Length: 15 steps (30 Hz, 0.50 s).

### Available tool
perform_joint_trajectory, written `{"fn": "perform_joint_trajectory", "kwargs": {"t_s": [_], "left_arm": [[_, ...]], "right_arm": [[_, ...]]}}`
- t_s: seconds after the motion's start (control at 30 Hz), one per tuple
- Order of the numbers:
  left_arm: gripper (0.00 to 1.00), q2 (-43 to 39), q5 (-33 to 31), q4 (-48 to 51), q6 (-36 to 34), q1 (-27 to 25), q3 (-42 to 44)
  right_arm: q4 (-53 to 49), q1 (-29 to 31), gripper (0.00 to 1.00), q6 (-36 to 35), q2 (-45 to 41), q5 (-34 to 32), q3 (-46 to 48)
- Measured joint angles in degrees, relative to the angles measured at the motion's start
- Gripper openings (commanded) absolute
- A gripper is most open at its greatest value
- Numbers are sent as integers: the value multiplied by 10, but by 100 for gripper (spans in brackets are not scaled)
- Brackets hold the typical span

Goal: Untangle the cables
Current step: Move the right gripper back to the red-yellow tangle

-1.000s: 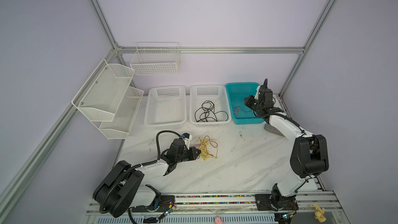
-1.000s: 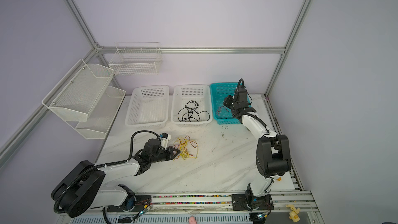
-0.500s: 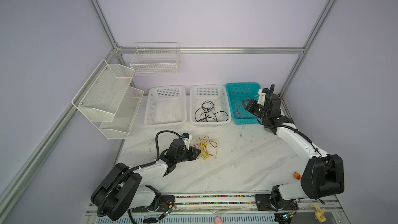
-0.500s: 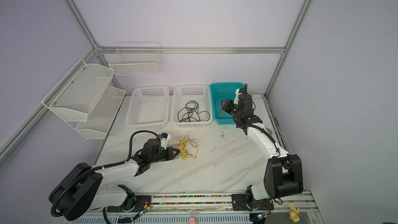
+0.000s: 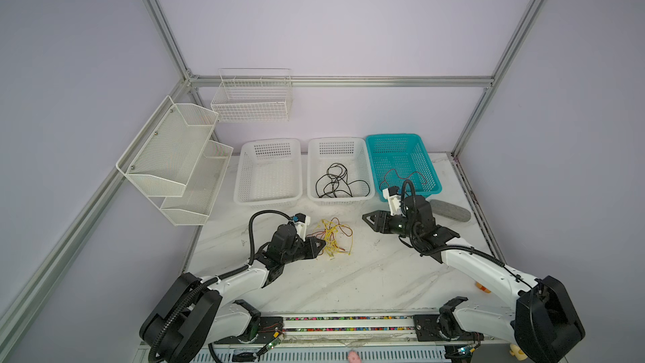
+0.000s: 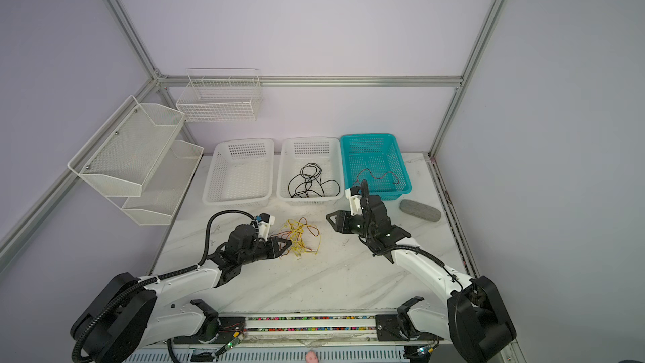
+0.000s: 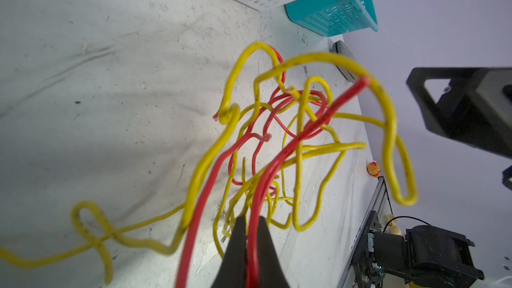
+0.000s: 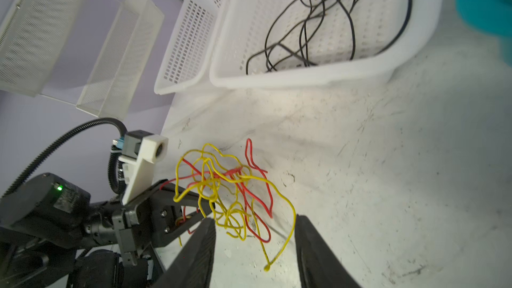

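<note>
Left wrist view shows my left claw [image 7: 250, 225] closed tight on a red wire [image 7: 332, 107] of the yellow-and-red tangle [image 5: 333, 239] lying on the marble table [image 5: 366, 274], my right claw [image 8: 255, 218] stands open and empty just beside it, and in the right wrist view the black cable [image 5: 335, 183] rests in the middle white basket [image 5: 340, 200].

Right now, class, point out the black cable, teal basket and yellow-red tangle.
black cable [image 5: 335, 183]: in a top view, its looped middle.
teal basket [image 5: 392, 136]: in a top view, far rim.
yellow-red tangle [image 5: 331, 238]: in a top view, its centre.
</note>
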State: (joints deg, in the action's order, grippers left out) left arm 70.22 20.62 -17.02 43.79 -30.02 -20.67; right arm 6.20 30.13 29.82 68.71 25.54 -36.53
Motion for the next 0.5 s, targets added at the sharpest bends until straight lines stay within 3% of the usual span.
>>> {"fn": "perform_joint_trajectory", "kwargs": {"t_s": [0.3, 0.5], "left_arm": [[0, 0, 1, 0, 0, 0, 0], [0, 0, 2, 0, 0, -1, 0]], "right_arm": [[62, 85, 41, 12, 54, -22, 35], [82, 92, 37, 12, 90, -53, 31]]}}
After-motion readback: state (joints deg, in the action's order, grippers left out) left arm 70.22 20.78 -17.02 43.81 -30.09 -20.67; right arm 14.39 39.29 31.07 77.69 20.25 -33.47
